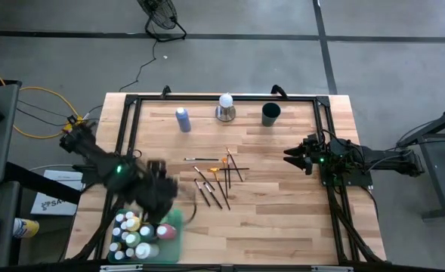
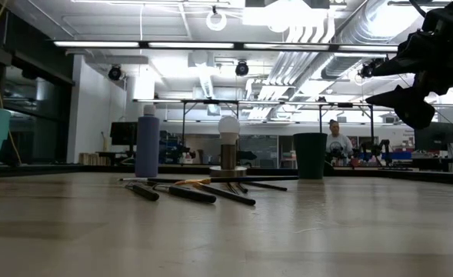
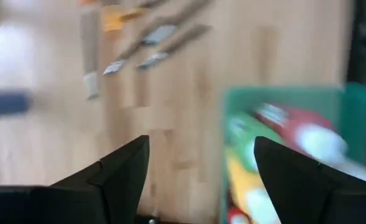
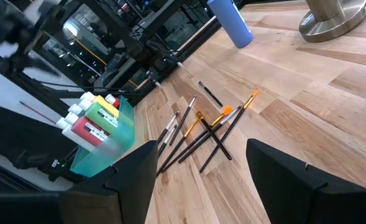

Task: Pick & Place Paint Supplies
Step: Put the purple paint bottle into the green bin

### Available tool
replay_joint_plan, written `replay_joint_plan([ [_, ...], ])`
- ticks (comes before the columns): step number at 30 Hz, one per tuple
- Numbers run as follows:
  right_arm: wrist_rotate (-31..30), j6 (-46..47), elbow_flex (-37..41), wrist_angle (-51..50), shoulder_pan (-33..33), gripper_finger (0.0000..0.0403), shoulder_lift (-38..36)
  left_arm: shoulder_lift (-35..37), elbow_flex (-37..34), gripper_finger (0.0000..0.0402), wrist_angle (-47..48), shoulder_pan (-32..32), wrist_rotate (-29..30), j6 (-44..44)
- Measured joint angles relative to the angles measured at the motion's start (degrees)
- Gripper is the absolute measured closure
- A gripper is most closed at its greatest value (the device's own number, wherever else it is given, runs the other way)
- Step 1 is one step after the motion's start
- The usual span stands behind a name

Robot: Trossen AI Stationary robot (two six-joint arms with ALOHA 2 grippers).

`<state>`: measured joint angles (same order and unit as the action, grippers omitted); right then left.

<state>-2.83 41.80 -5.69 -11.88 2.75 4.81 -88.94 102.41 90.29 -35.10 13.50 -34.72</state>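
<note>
Several thin brushes point(image 1: 216, 177) lie in a loose pile on the wooden table's middle; they also show in the right wrist view point(image 4: 204, 127). A blue-purple paint bottle point(image 1: 183, 119) stands upright at the far side. Several paint bottles point(image 1: 135, 234) stand in a green bin point(image 1: 175, 227) at the near left; the bin also shows in the left wrist view point(image 3: 282, 99). My left gripper point(image 1: 165, 190) is open and empty above the table, just beyond the bin. My right gripper point(image 1: 290, 157) is open and empty at the right.
A white ball on a metal base point(image 1: 225, 107) and a dark green cup point(image 1: 270, 113) stand at the far edge. A black frame point(image 1: 222, 98) rims the table. Bare wood lies between the brushes and my right gripper.
</note>
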Motion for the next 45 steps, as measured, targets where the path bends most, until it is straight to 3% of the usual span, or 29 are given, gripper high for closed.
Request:
replay_joint_plan([
  [13,0.0,0.0,0.0,-0.1,0.0,0.0164,0.0,1.9,-0.6,0.0116,-0.3,28.0,4.0,-3.2],
  [25,0.0,0.0,0.0,0.0,0.0,0.0164,0.0,-4.6,-0.6,0.0117,-0.6,52.3,6.4,1.5],
  [32,0.0,0.0,0.0,0.0,0.0,0.0164,0.0,-9.5,-0.6,0.0117,-5.8,60.1,3.6,4.6],
  [45,0.0,0.0,0.0,0.0,0.0,0.0164,0.0,-12.7,-0.7,0.0117,-6.5,67.8,-2.2,4.5],
])
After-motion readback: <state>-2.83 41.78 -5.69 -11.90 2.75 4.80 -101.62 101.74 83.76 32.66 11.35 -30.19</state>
